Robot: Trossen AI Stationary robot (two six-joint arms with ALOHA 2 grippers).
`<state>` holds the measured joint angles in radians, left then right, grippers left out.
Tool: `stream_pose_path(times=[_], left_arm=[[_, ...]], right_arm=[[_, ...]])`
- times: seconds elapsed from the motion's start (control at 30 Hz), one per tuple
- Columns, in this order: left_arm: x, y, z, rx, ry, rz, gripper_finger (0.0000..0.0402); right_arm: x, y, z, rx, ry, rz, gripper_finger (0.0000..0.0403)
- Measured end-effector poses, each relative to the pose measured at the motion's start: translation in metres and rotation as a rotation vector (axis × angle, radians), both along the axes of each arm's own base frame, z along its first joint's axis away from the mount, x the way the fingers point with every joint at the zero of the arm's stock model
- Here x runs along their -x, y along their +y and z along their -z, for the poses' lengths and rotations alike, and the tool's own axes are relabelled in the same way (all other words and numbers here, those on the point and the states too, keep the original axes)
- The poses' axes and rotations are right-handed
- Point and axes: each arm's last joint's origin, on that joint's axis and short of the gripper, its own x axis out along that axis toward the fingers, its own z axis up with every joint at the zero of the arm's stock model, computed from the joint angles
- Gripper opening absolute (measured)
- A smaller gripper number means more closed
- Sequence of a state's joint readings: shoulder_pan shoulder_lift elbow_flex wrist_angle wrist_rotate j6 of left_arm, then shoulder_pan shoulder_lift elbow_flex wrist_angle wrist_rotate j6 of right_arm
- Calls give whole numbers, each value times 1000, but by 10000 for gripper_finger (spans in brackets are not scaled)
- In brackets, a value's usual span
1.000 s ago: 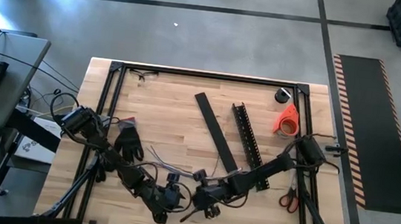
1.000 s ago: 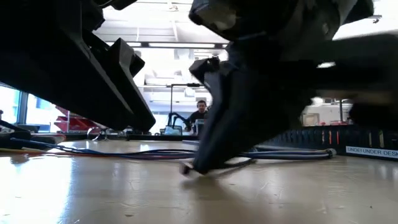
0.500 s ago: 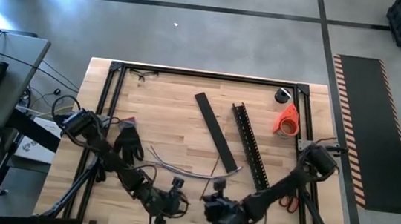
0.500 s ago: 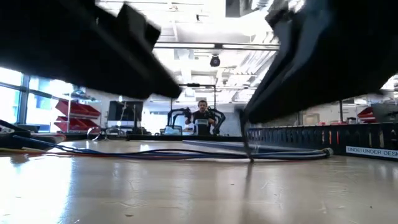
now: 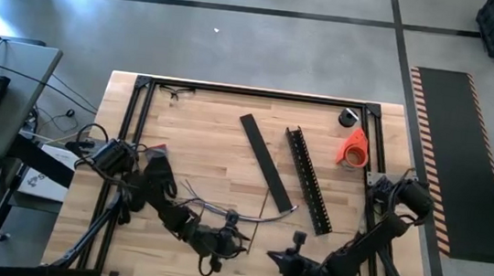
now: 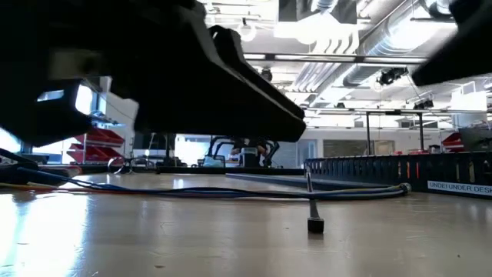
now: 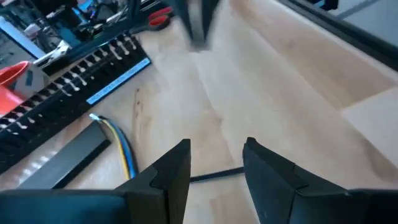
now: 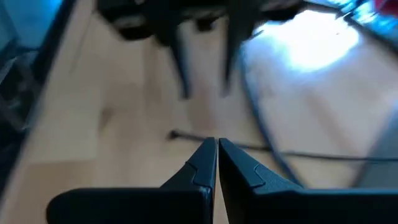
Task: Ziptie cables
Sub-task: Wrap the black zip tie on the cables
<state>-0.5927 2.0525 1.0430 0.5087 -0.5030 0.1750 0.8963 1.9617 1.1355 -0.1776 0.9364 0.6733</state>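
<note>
The thin purple, whitish and brown cables [image 5: 221, 211] lie on the wooden bench [image 5: 210, 143]. The left gripper [image 5: 229, 238] is open above them, holding nothing. The right gripper [image 5: 287, 262] near the front edge is closed and empty.

The table [image 5: 228, 145] is pale wood, smooth with a soft sheen, framed by matt black metal rails [image 5: 261, 92]. The cables [image 6: 231, 192] look like thin glossy plastic-coated wire. The slotted bar [image 5: 307, 179] and flat strip [image 5: 266, 162] are matt black. The tape dispenser looks like smooth orange plastic.
</note>
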Motion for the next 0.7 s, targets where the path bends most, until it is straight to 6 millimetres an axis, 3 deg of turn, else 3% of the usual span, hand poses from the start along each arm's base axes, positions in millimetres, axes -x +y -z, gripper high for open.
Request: stream_pose_path(times=[0.2, 0.33, 0.53, 0.7], left_arm=[[-15, 6, -7, -6, 220, 88, 129], [-20, 7, -18, -37, 380, 24, 129], [-9, -39, -71, -62, 374, -58, 116], [12, -69, -79, -77, 317, -65, 102]], right_arm=[[-24, -15, 4, -102, 146, -131, 2], [-52, -30, 0, -114, 233, -313, 25], [-86, -52, 4, -100, 314, -460, 93], [-96, -70, 7, -90, 411, -585, 130]])
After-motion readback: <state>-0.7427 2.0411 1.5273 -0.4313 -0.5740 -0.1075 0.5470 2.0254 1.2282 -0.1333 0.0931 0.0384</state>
